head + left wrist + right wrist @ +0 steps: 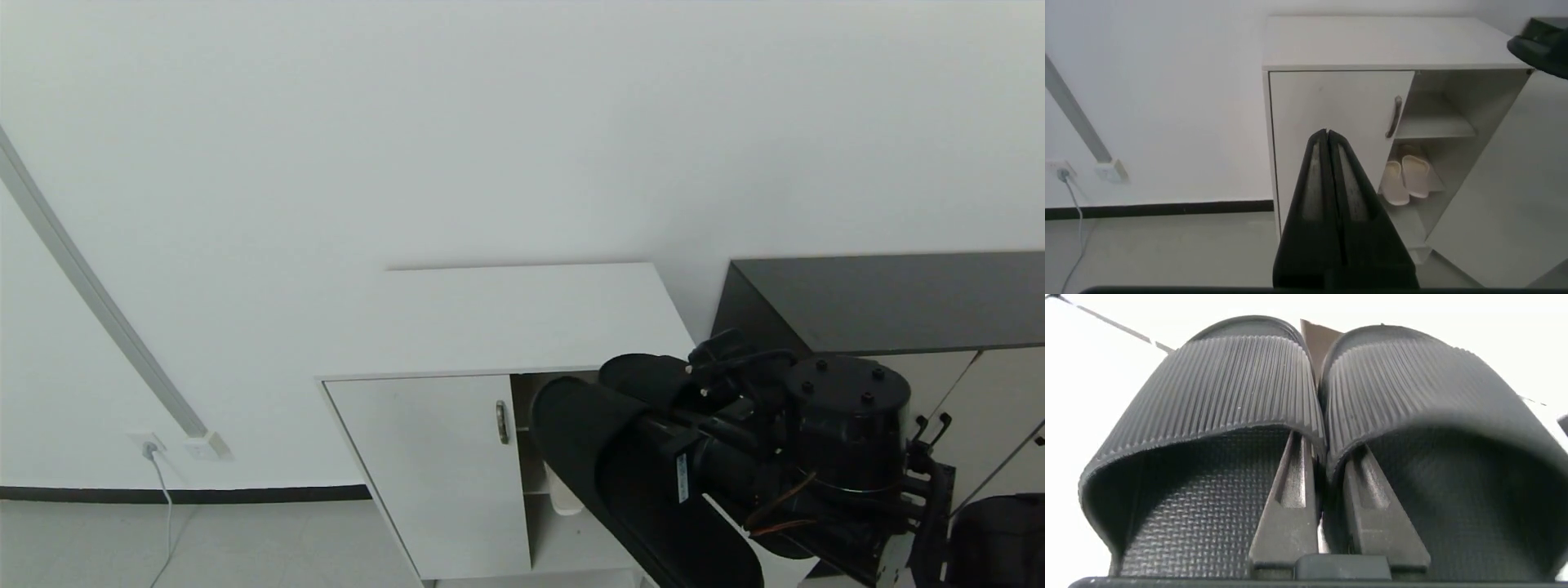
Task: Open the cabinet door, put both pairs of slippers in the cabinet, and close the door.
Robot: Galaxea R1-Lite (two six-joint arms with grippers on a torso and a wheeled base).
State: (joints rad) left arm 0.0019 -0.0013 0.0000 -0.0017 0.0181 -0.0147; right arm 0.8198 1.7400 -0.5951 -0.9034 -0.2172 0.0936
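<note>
The white cabinet (522, 318) stands against the wall, its left door (433, 474) closed and its right side open. A pair of pale slippers (1409, 178) lies on a lower shelf inside, and the open door panel (1503, 204) swings out beside them. My right gripper (665, 437) is shut on a pair of black slippers (604, 441) and holds them in the air just in front of the open side. Its fingers (1290, 498) clamp the two inner edges of the black slippers (1241, 416) together. My left gripper (1327, 139) is shut with nothing in it, some way back from the closed door.
A dark-topped cabinet (882, 302) adjoins the white one on the right. A wall socket with a cable (151, 449) and a slanting grey trunking strip (90, 294) are on the wall at the left. Bare floor (1167, 253) lies before the cabinet.
</note>
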